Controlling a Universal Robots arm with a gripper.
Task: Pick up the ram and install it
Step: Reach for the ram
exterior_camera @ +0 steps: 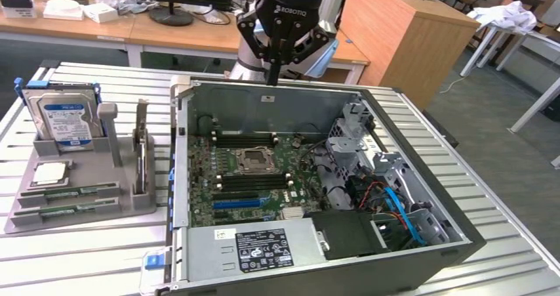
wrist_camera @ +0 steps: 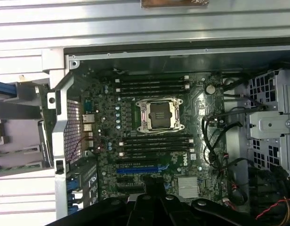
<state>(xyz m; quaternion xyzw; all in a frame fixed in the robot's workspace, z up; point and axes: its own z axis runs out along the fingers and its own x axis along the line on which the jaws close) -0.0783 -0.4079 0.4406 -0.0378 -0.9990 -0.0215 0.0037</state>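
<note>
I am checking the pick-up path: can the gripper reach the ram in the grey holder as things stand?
Probably yes. The ram lies uncovered in the grey holder, with nothing over it. The gripper hangs shut above the open computer case, apart from the holder, with free space between them.

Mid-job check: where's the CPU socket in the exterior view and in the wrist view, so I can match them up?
Exterior view: the CPU socket sits mid-picture inside the open computer case, between two banks of black memory slots.
Wrist view: the CPU socket is near the picture's middle, between the same two banks.
Shared landmark: the blue expansion slot, just past one bank, on the side away from the socket.
</note>
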